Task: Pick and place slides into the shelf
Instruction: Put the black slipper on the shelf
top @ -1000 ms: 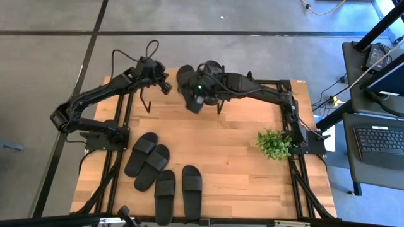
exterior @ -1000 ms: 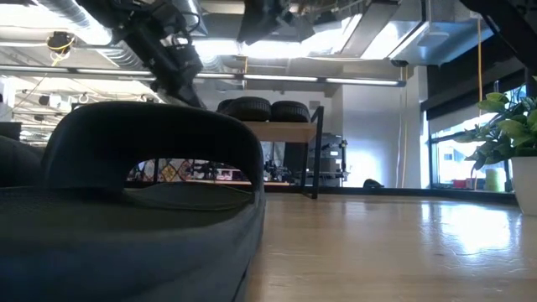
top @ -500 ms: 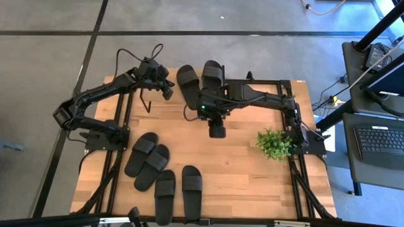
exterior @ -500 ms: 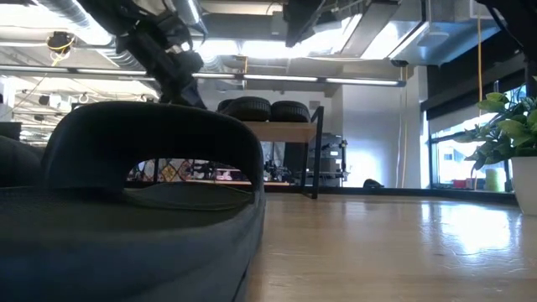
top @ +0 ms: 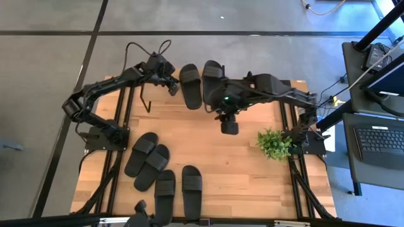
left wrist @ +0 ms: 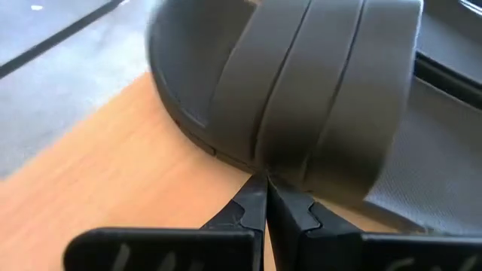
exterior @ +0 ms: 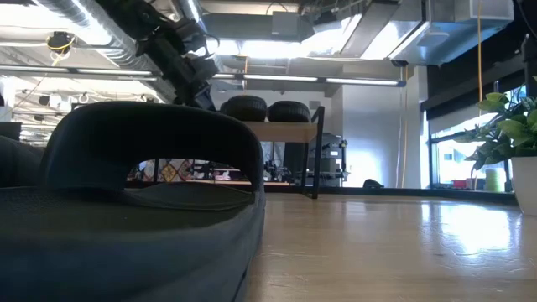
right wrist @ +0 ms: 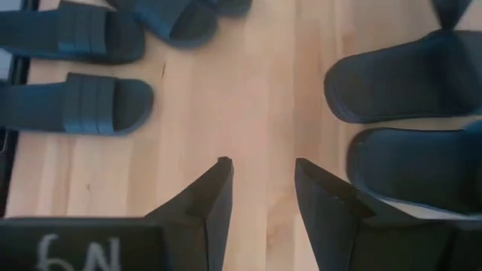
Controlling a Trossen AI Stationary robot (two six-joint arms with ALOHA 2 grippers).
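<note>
Slides paired on shelf, left hand closed beside them, right hand open

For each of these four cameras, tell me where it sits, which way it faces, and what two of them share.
High view: above the table, looking straight down; both arms show, two slides on the shelf, four slides on the table.
Low view: at table-top height, facing the far shelf; a near slide fills the front.
Left wrist view: behind the shut left gripper, facing a slide.
Right wrist view: behind the open right gripper, looking down at the table.
Shared: high and low views both show the two shelved slides.
</note>
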